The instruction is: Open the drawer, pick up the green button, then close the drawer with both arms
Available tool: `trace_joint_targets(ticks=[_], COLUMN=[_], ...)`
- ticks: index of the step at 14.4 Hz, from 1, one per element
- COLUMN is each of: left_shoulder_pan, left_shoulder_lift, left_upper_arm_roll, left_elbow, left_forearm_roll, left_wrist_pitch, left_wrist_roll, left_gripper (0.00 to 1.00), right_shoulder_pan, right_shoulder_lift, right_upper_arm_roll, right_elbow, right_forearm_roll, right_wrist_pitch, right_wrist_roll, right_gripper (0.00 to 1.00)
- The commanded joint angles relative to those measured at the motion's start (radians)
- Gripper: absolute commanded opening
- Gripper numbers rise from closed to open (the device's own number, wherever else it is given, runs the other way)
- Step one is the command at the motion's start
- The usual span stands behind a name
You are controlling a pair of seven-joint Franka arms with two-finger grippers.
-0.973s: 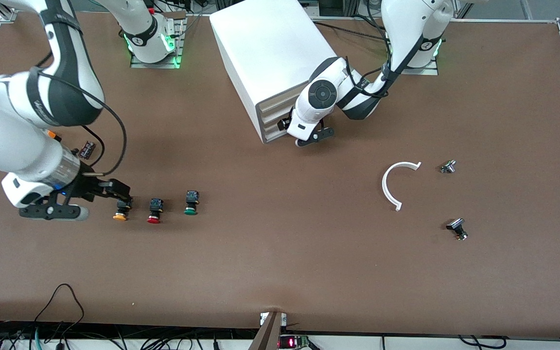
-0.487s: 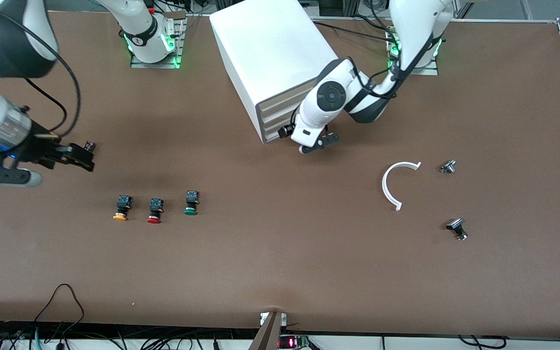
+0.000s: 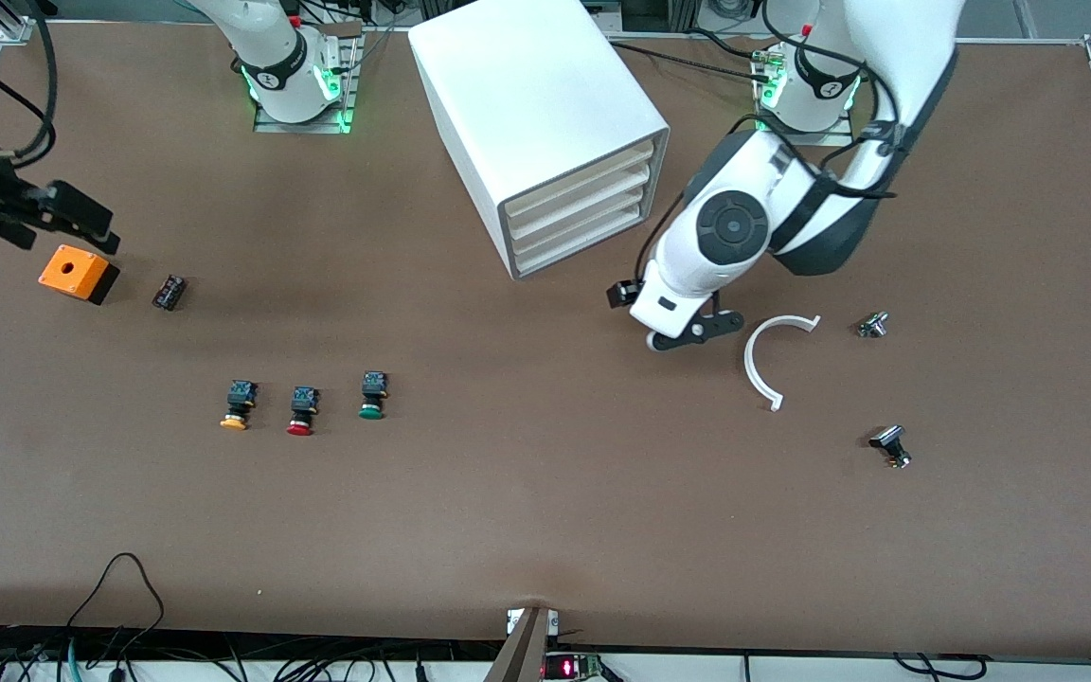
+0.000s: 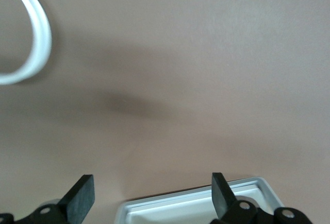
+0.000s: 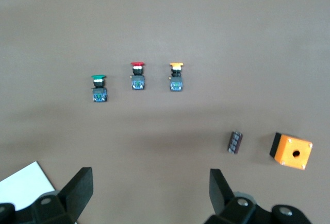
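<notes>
Left gripper [image 3: 688, 332] pulled off cabinet [image 3: 545, 133], now mid-frame, fingers spread, empty. Right gripper [image 3: 81, 220] retreated upper left, released. All drawers flush. Green button [image 3: 372, 396] on table [image 3: 545, 530], lower-left centre. Task looks finished.

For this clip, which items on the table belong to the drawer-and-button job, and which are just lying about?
Job:
- cabinet, drawers all shut
- green button
- left pincer, open over bare table beside the cabinet
- right pincer, open above the orange box

Lying about:
- red button
- yellow button
- orange box
- white curved strip
</notes>
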Motion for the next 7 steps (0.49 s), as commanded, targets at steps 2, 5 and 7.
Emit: trace_joint_targets(ticks=[2,5,7], left_shoulder_pan=[0.083,0.15,0.203], left_shoulder_lift=[-0.037,-0.12,-0.142], left_upper_arm_roll=[-0.006,-0.007,-0.007], left_elbow=[0.102,0.103,0.161], left_forearm_roll=[0.033,0.096,0.096], left_wrist_pitch=[-0.115,-0.127,-0.198], left_wrist_roll=[0.255,0.413,0.51], left_gripper=[1.0,1.0,1.0], right_shoulder_pan=[-0.022,-0.02,-0.019], right_shoulder_lift=[-0.058,-0.07,-0.07], right_upper_arm_roll=[0.035,0.036,0.036], right_elbow=[-0.033,-0.048,-0.047], right_forearm_roll=[-0.009,-0.012,-0.014], right_wrist_pitch=[-0.043,-0.049,-0.048], right_wrist_roll=[0.043,0.044,0.043], right_gripper=[1.0,1.0,1.0])
